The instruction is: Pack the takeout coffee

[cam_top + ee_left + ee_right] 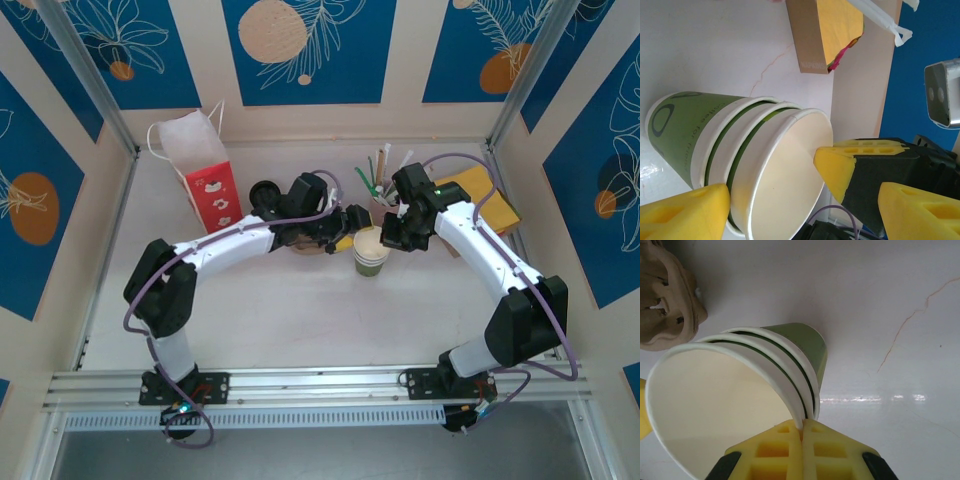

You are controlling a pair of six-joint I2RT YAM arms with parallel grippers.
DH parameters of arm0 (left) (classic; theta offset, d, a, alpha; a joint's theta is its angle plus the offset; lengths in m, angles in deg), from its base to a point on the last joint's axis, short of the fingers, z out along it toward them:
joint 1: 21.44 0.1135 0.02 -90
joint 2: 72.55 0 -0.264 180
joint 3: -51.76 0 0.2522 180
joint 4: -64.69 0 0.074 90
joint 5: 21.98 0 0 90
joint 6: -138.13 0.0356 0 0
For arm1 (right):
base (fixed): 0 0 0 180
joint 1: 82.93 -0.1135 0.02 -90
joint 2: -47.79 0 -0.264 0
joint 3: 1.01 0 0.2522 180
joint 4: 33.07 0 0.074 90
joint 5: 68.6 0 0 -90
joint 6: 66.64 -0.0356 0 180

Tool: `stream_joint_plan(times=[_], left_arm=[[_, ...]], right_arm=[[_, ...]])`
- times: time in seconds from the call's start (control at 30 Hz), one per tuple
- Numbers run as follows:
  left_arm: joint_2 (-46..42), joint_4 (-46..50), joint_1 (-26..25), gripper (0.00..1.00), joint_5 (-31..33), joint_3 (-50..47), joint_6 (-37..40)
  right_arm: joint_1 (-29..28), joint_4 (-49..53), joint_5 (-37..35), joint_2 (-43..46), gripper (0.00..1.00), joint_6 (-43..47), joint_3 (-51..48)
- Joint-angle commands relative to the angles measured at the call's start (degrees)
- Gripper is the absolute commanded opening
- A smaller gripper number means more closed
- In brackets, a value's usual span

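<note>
A stack of three nested green paper cups (370, 252) stands lidless mid-table, white inside. In the right wrist view my right gripper (802, 424) is shut on the rim of the top cup (715, 400), one finger inside and one outside. My left gripper (800, 215) is open, with its yellow fingers (685, 210) either side of the stack (695, 135) and not touching it. The top view has the left gripper (353, 230) just left of the cups and the right gripper (392, 238) just right of them. The takeout coffee with its lid is beside the left wrist in the top view.
A red and white paper bag (205, 170) stands at the back left. The takeout coffee's black lid shows beside the left wrist. A cardboard cup carrier (667, 300) sits close to the cups. A brown napkin box (825, 35) and a holder of stirrers (380, 170) stand behind.
</note>
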State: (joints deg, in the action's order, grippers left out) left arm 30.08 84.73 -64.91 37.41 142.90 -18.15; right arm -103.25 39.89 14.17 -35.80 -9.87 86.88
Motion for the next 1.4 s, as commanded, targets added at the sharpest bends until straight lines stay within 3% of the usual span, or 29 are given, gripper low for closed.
stream_joint_plan(times=[0.0,0.43,0.97,1.07,1.37], left_arm=[[1.11,2.50,-0.86,0.78,0.07,1.63,1.77],[0.29,6.17,-0.82,0.80,1.58,4.69,4.32],[-3.72,9.51,0.62,0.93,4.82,7.61,6.48],[-5.42,10.36,1.19,1.00,5.78,7.61,7.35],[-13.94,16.42,5.12,1.00,11.19,6.58,12.03]], right_arm=[[0.36,0.56,2.13,0.10,0.00,0.41,1.19],[0.64,1.51,1.97,0.62,0.00,0.49,1.40],[2.31,5.54,1.94,3.66,0.00,0.81,4.98],[2.30,6.77,1.48,4.10,0.00,0.89,6.42],[2.24,9.54,2.30,5.44,0.00,0.15,12.40]])
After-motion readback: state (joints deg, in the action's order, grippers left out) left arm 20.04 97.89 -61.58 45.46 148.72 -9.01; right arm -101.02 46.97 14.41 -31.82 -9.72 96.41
